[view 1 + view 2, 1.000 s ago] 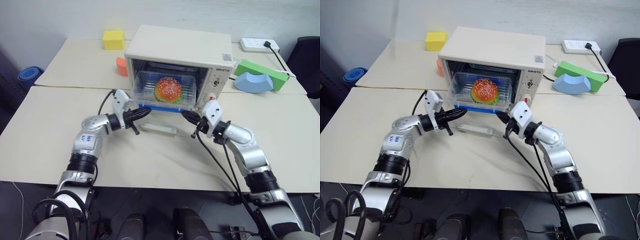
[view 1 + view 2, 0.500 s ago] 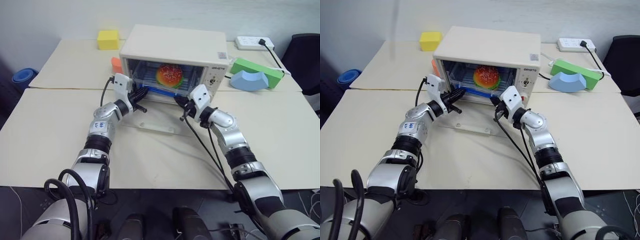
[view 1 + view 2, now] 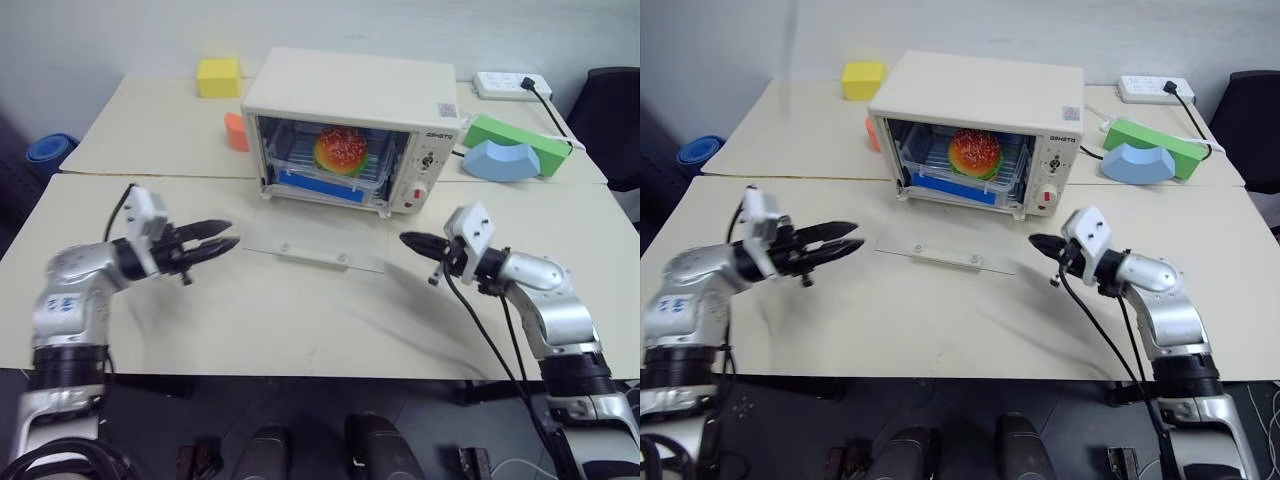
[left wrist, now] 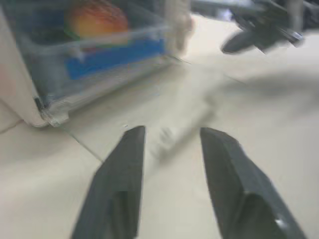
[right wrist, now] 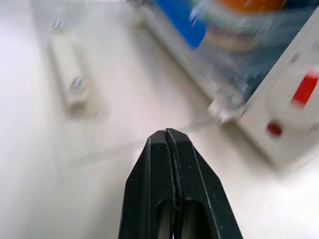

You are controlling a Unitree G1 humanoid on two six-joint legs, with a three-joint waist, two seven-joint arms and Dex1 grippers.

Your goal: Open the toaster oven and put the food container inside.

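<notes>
The cream-white toaster oven (image 3: pixel 352 86) stands at the back of the table, its glass door (image 3: pixel 320 238) folded down flat and the white bar handle (image 3: pixel 314 253) facing me. Inside on the rack sits the clear food container (image 3: pixel 330 165) with the toy hamburger (image 3: pixel 340 148) and a blue clip (image 3: pixel 318 186) at its front. My left gripper (image 3: pixel 229 235) hovers left of the door, open and empty. To the door's right is my right gripper (image 3: pixel 406 240), shut on nothing. In the left wrist view both black fingers (image 4: pixel 128 154) stand apart, pointing at the oven.
A yellow cube (image 3: pixel 218 77) and an orange block (image 3: pixel 236 131) lie behind and left of the oven. A green block (image 3: pixel 520 136), a blue arch (image 3: pixel 503 160) and a power strip (image 3: pixel 514 86) sit at the right rear. A black chair (image 3: pixel 615 120) stands beyond the table's right edge.
Both grippers have drawn back from the oven mouth, the left out to the left and the right out to the right. The left gripper has opened. The container stays inside.
</notes>
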